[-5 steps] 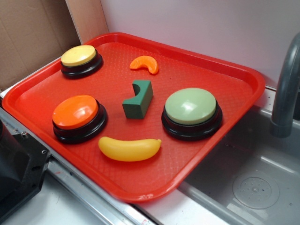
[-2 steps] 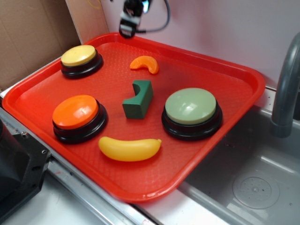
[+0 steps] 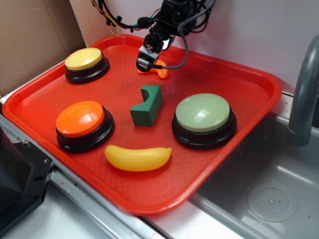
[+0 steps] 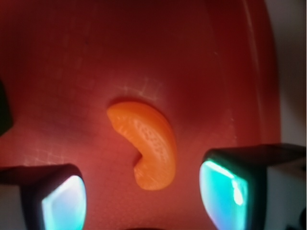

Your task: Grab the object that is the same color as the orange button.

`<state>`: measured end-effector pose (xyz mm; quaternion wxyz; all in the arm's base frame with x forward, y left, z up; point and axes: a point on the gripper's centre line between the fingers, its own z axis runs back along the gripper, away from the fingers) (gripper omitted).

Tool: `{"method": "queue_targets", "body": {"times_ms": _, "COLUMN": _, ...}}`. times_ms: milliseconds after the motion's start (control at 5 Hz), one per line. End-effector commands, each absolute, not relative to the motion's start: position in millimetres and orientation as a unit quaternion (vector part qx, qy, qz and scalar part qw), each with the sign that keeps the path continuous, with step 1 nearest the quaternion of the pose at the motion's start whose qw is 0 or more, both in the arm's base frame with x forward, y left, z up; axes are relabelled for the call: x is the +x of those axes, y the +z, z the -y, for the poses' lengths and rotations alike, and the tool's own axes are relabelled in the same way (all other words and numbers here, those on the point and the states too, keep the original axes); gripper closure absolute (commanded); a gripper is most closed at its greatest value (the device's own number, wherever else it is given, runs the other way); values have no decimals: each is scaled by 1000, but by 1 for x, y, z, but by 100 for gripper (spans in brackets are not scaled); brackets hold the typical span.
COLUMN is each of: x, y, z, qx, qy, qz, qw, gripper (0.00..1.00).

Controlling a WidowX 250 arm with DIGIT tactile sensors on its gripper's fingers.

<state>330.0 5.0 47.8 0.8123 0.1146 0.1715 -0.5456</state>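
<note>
Orange segment (image 4: 146,148) looks light, stiff and glossy, likely slippery; my pincer (image 4: 144,194) hangs released astride it, so I'd pinch its thick middle.

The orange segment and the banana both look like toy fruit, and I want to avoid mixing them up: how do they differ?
Colour: the orange segment is orange; the banana is yellow.
Size: the segment is much smaller than the banana.
Place: the segment lies at the far side of the red tray, under the open gripper; the banana lies near the front edge, with nothing over it.
Shared: both are glossy, curved and lie flat on the tray.
</note>
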Motion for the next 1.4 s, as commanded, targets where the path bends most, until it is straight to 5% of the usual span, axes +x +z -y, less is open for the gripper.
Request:
{"method": "queue_targets", "body": {"times_ms": 0, "x": 332, "y": 32, "z": -17, "qx": 116, "qy": -520, "qz": -155, "qw": 832, "gripper": 0}}
{"method": "queue_targets", "body": {"times_ms": 200, "x": 331, "y": 26, "z": -32, "qx": 116, "qy": -498, "qz": -161, "qw": 844, "gripper": 0}}
{"method": "queue_targets", "body": {"times_ms": 400, "x": 329, "y": 21, "z": -38, "qx": 102, "qy": -480, "qz": -146, "qw": 859, "gripper": 100}}
{"method": "queue_targets", "body": {"times_ms": 800, "x": 332, "y": 21, "z": -26, "qx": 74, "qy": -459, "qz": -111, "qw": 878, "gripper": 100}}
{"method": "queue_targets", "body": {"times_ms": 1000, "x": 326, "y": 35, "z": -16, "qx": 47, "qy": -348, "qz": -91, "qw": 932, "gripper": 100}}
{"method": "queue_targets", "body": {"times_ms": 1200, "x": 324, "y": 77, "z": 3, "qx": 90, "qy": -220, "qz": -55, "qw": 970, "gripper": 100}}
